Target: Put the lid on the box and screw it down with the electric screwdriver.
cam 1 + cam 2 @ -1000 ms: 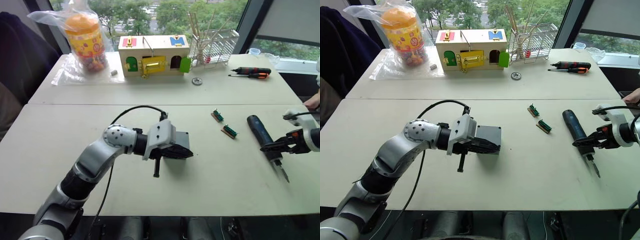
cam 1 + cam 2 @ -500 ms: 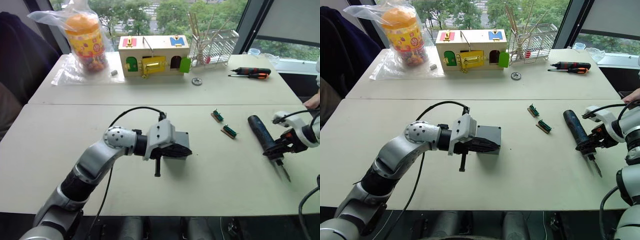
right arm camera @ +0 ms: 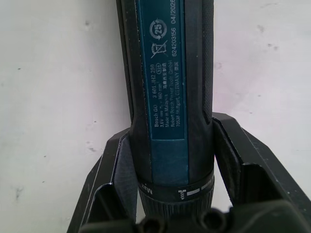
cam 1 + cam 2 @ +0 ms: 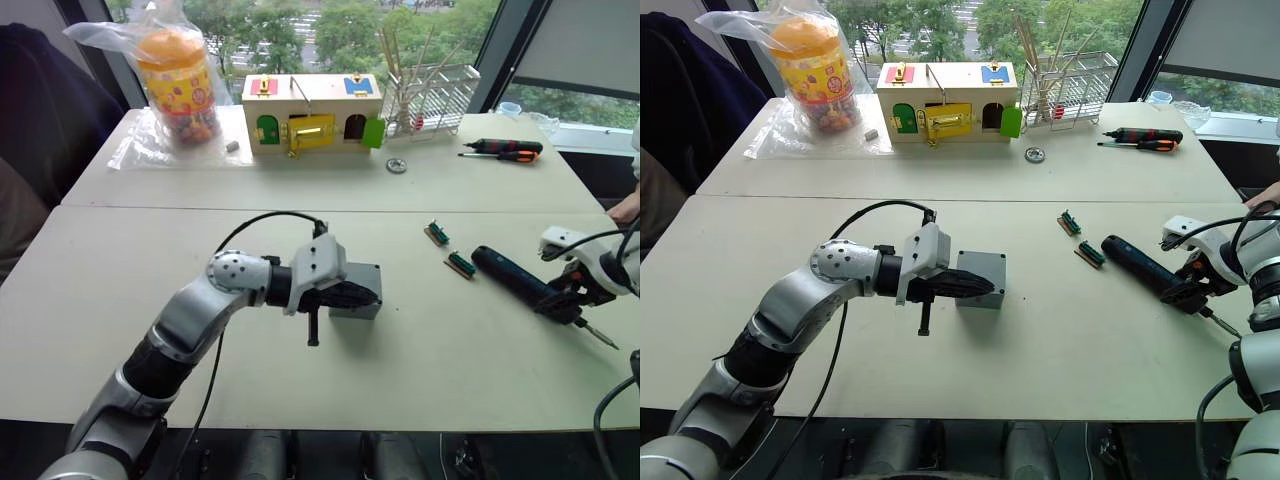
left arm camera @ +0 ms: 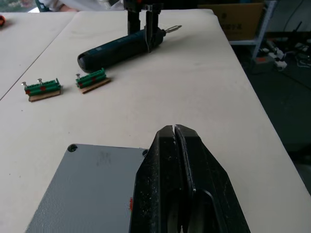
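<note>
While the left gripper (image 4: pixel 975 287) hovers with its fingers pressed together above the box (image 4: pixel 983 281), the right gripper (image 4: pixel 1188 294) clamps the electric screwdriver (image 4: pixel 1143 268) near its bit end. The box sits mid-table with a flat grey top surface and a small red mark (image 5: pixel 131 203) just showing at the edge beside the gripper; the lid (image 5: pixel 92 189) appears to be already seated, though the seam is not visible, so that is a judgement. The closed fingers over the top would have to come down to pin box and lid so neither slides or twists under screwing torque. The screwdriver lies roughly flat, well apart from the box toward the robot's right, body pointing back toward the table centre and bit (image 4: pixel 602 336) aimed at the near right edge. In the right wrist view both fingers bracket the barrel at the collar, a firm side grip that gives control of the tip. Two small green terminal blocks (image 4: pixel 449 250) lie between box and tool, clear of both. Next the tool must be raised, turned bit-down and carried over a corner hole (image 5: pixel 72 147) of the lid. Risk: a grip close to the bit leaves the heavy handle overhanging, so it may droop.
</note>
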Robot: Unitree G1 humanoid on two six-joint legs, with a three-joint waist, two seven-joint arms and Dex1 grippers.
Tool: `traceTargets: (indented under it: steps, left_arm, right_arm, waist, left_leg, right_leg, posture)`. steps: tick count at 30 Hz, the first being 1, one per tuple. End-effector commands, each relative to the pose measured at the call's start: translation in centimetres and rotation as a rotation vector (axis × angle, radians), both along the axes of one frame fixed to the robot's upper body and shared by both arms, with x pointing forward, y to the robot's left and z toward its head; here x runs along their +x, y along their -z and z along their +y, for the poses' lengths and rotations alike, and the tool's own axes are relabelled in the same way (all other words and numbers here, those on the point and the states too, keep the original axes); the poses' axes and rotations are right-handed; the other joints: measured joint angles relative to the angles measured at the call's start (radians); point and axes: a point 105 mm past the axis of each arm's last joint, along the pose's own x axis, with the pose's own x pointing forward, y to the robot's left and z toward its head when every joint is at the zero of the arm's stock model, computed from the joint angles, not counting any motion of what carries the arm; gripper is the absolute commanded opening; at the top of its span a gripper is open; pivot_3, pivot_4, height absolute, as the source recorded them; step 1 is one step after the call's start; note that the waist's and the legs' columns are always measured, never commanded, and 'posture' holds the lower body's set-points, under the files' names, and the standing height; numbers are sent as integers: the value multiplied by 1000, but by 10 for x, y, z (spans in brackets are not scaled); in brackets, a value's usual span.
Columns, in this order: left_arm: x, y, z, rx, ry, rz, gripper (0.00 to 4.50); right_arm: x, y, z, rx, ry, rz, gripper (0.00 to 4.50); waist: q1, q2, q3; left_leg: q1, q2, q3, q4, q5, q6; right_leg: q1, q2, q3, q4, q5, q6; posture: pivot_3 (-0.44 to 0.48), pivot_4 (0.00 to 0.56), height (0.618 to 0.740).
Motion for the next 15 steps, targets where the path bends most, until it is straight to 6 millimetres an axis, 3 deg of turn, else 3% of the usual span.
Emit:
traceTargets:
  steps: [1,6,9,11,15]
  left_arm:
    - [17,-26,15,-79,-51,-45,0]
    - [33,-36,32,-116,-91,-14,0]
    - [38,-38,36,-125,-94,15,0]
    - [39,-39,34,-132,-84,39,0]
    - [39,-27,26,-48,-52,52,0]
  right_arm:
    - [18,-56,-11,12,94,-269,1808]
    - [31,-106,-1,164,203,-566,1808]
    - [41,-139,14,371,282,-831,1808]
    - [38,-171,40,617,224,-1090,1808]
    - [-2,-181,121,1135,54,-1284,1808]
  waist:
    - [-2,8,5]
    - [-2,12,7]
    - [-1,12,7]
    - [0,10,7]
    - [3,11,7]
  left_leg:
    - [-1,0,0,0,0,0]
    - [-2,1,2,-11,2,-4]
    - [-2,1,3,-12,3,-4]
    - [-2,1,3,-9,3,-4]
    - [-2,2,1,-10,3,-5]
  right_leg:
    - [-1,0,0,0,0,0]
    - [-9,1,0,1,-1,-1]
    - [-10,2,0,2,-1,-2]
    - [-9,2,1,2,-1,-2]
    - [-9,2,1,4,-1,-2]
  posture:
    - [0,150,705]
    - [0,150,705]
    - [0,150,705]
    - [0,150,705]
    - [0,150,705]
